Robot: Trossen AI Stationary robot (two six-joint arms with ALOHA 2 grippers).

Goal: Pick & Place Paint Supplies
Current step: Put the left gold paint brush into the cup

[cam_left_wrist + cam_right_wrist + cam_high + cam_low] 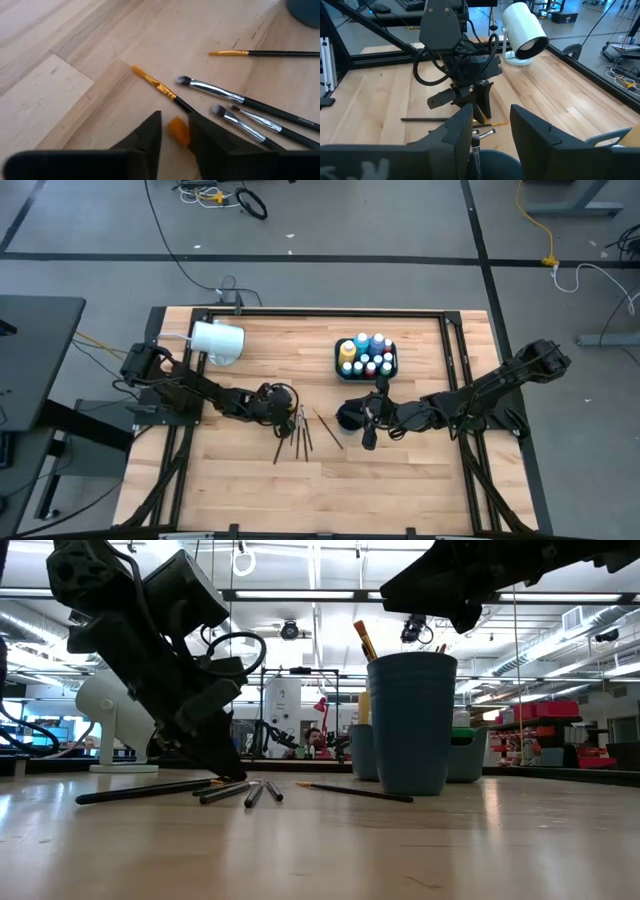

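Observation:
Several thin dark-handled brushes (300, 430) lie flat on the wooden table (400, 490). One brush (328, 428) lies apart, nearer the dark blue cup (348, 417). That cup (410, 725) stands upright with brushes in it. My left gripper (175, 117) points down at the table, open by a narrow gap, with its fingers either side of an orange-ferruled brush (155, 85). My right gripper (492, 112) hovers open just over the blue cup's rim (492, 156). Small paint bottles and the taller yellow and blue ones stand in a black tray (366, 357). My left gripper (288, 405) comes from above, slanting down, fingertips at the table. The orange-ferruled brush's handle (182, 105) runs in between the fingers. I cannot tell whether they touch it.
A large white lamp stands on a white base near the table's far left corner. The tray is just beyond the blue cup. Black frame rails run along the table's edges. Bare wood spans the near half.

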